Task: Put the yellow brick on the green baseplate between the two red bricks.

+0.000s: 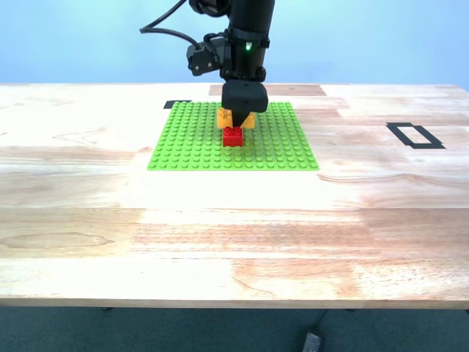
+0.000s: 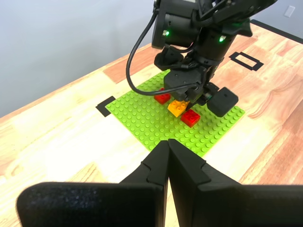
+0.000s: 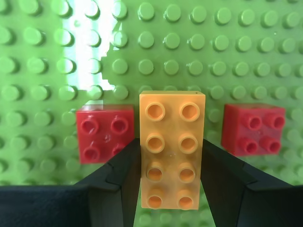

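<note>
The green baseplate (image 1: 190, 139) lies at the table's far middle. My second gripper (image 1: 238, 117) comes straight down over it and is shut on the yellow brick (image 3: 173, 151), with a finger against each long side. The yellow brick sits between the two red bricks (image 3: 104, 133) (image 3: 253, 128), with a small gap to each. I cannot tell whether it is pressed onto the studs. In the exterior view only one red brick (image 1: 233, 136) shows; the other is hidden behind the gripper. My first gripper (image 2: 168, 146) is shut and empty, well back from the baseplate (image 2: 142, 118).
A black tape rectangle (image 1: 415, 136) marks the table at the exterior view's right. A black tape corner (image 1: 176, 104) lies at the plate's far left corner. A black cable (image 2: 137, 61) loops off the second arm. Bare wood lies in front of the plate.
</note>
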Controlling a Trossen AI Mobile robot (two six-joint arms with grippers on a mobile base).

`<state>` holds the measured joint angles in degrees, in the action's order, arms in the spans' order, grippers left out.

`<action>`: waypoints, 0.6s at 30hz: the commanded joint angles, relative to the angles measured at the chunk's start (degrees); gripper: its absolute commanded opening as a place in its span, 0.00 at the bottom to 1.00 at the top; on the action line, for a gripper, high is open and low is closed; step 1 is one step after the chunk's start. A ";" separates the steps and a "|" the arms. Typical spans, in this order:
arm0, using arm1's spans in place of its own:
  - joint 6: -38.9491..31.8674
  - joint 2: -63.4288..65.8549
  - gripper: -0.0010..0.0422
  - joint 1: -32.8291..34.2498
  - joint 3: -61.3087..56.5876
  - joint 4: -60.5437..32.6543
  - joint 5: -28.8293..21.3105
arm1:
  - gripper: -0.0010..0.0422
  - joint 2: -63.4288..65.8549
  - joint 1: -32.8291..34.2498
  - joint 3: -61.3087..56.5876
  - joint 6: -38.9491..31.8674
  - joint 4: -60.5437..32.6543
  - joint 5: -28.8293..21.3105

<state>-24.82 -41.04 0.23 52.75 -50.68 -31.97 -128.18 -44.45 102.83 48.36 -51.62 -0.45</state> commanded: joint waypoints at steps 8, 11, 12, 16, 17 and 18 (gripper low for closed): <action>-0.04 -0.02 0.02 0.00 0.02 0.04 0.02 | 0.08 1.07 0.70 -3.43 0.52 5.11 0.33; -0.04 -0.02 0.02 0.00 0.02 0.02 0.04 | 0.11 0.83 0.66 -3.58 0.28 5.33 0.57; -0.04 -0.02 0.02 0.00 0.02 0.07 -0.02 | 0.13 0.87 0.63 -3.56 0.20 5.31 0.98; -0.02 -0.02 0.02 0.00 0.02 0.04 0.02 | 0.24 1.07 0.66 -3.56 -0.09 5.38 2.05; -0.04 -0.02 0.02 0.00 0.02 0.07 -0.02 | 0.27 1.11 0.66 -3.56 -0.11 5.38 2.16; -0.04 -0.02 0.02 0.00 0.02 0.04 0.00 | 0.30 1.14 0.63 -3.56 -0.09 5.40 2.08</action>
<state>-24.84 -41.04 0.23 52.75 -50.65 -31.97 -127.13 -43.79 99.26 48.27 -46.24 1.67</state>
